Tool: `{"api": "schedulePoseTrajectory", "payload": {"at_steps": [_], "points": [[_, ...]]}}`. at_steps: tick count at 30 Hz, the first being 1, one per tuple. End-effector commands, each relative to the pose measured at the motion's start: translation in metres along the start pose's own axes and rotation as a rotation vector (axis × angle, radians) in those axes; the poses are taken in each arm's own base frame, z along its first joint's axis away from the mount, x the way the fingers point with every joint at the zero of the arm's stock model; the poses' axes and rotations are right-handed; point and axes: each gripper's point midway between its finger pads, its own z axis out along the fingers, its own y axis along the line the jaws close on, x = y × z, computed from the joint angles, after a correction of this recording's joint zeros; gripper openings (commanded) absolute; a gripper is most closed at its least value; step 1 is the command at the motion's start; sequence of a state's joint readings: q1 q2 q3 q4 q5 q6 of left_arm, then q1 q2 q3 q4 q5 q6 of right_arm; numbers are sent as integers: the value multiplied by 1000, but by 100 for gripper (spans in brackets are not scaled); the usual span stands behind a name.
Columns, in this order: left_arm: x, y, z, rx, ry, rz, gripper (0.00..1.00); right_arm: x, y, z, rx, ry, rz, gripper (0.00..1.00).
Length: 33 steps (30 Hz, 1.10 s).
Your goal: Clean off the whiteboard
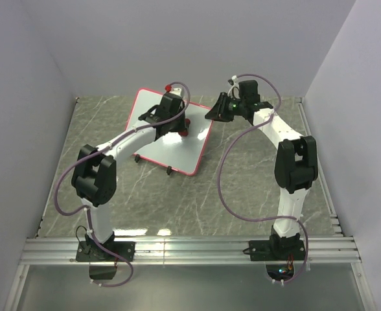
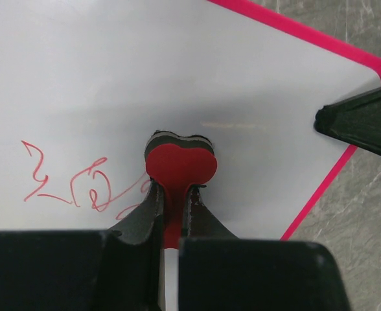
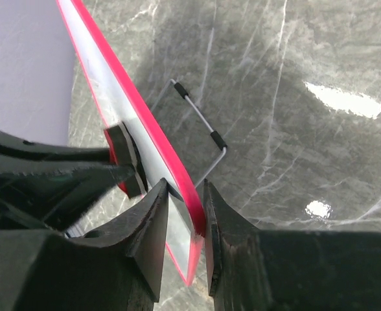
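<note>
The left gripper is clamping a red eraser against the whiteboard, beside its scribbles. The right gripper is pinching the whiteboard's rim. The whiteboard is resting on the tabletop.

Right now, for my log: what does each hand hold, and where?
Left hand: small red heart-shaped block, by its narrow stem. Right hand: flat white red-rimmed whiteboard, by its edge.

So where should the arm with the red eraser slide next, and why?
Probably slide the left gripper, shut on the red eraser, sideways onto the red scribbles on the whiteboard. They sit unwiped just left of it in the left wrist view, and the right gripper pinches the board's rim steady.
</note>
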<state>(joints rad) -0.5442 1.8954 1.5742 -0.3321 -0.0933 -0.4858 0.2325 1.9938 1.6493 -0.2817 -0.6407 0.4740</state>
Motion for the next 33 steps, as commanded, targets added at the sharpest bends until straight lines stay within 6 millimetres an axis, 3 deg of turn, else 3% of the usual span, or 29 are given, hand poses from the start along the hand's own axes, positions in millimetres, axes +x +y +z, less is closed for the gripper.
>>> {"api": "schedulePoseTrajectory", "payload": {"at_steps": [1, 7, 11, 14, 21, 24, 28, 33], "points": [[-2, 60, 16, -118, -26, -47, 0, 3, 2, -15, 34, -4, -35, 0], [-12, 134, 15, -223, -42, -112, 0, 5, -1, -20, 43, -7, -39, 0], [-16, 145, 16, -248, -45, -96, 0, 2, -1, -23, 49, -18, -36, 0], [-13, 122, 16, -166, -31, -98, 0, -3, -1, -24, 47, -29, -36, 0], [0, 30, 8, -4, -9, -15, 0, -6, 2, -24, 34, -37, -32, 0], [0, 2, 2, 69, -7, -32, 0, -4, 2, -25, 36, -37, -33, 0], [8, -12, 1, 102, 18, -50, 0, -3, 3, -26, 32, -38, -36, 0], [26, 0, 0, 75, 42, -64, 0, -1, 7, -30, 25, -42, -36, 0]]}}
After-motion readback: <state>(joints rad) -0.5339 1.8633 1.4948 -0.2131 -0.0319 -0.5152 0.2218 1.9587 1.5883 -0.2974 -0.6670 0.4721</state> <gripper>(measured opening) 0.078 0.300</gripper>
